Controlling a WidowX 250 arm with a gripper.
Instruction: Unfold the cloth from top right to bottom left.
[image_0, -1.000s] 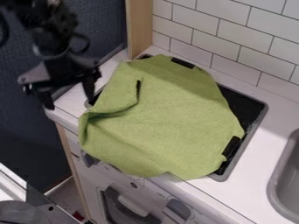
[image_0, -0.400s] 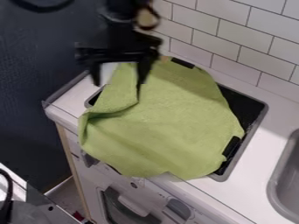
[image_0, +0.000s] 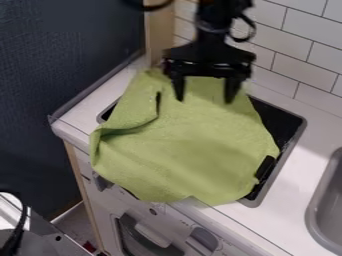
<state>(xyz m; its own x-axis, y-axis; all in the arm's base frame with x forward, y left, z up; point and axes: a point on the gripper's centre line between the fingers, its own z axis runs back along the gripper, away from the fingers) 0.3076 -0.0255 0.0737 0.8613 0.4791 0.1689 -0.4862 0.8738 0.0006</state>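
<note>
My gripper (image_0: 205, 96) hangs over the upper part of the cloth, its two fingers apart with nothing held between them. The green cloth (image_0: 194, 145) lies spread across a dark tray, covering most of it. Its left side is folded over, with a crease running to the left edge. Black patches show on the cloth, one near the fold at upper left and one at the lower right edge. The cloth's lower edge hangs past the counter's front.
The black tray (image_0: 277, 120) has a grey rim showing at the right. A grey sink (image_0: 327, 200) sits at the right edge. Behind are a tiled wall (image_0: 294, 50) and a wooden post (image_0: 159, 35). A toy washing machine front (image_0: 150, 230) stands below the counter.
The gripper has moved right, from beside the dark wall at left to above the cloth's top. It was open throughout, and the cloth has kept its shape.
</note>
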